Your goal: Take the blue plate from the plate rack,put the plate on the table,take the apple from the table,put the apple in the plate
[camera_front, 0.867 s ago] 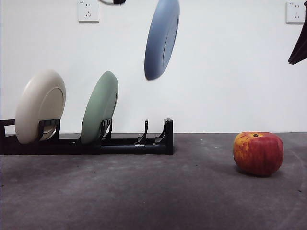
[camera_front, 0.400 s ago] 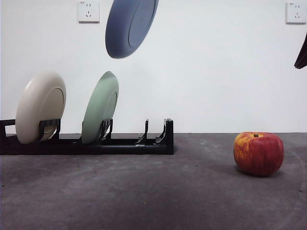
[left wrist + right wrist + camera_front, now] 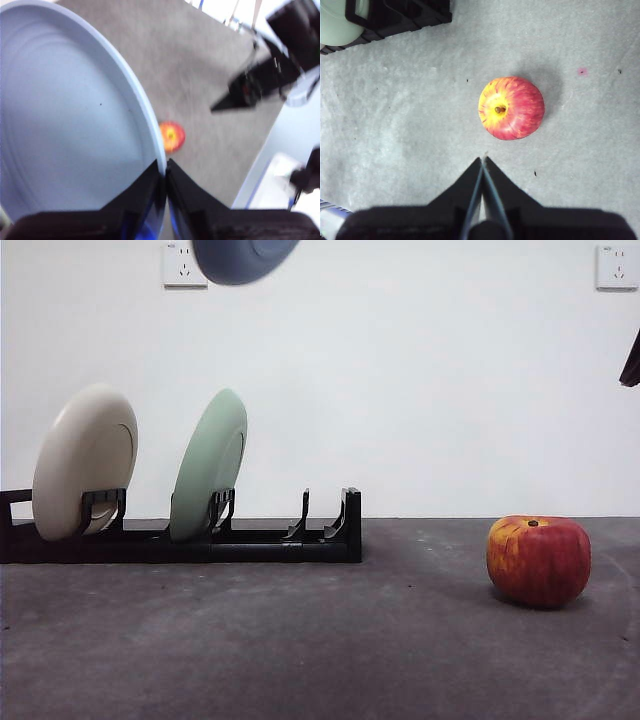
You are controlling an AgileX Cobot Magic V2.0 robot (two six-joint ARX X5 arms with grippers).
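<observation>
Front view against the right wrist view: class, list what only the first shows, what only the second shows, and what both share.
Only the front view shows the cream-white plate upright in its slot, the wall sockets, and the periwinkle blue plate high at the top edge. Only the right wrist view shows both fingers of the right gripper, shut and empty, above the table, with the apple's stem seen from above. Both show the tip of the right gripper, the round red and yellow apple on the dark grey table, the long black plate rack and the pale green plate.
</observation>
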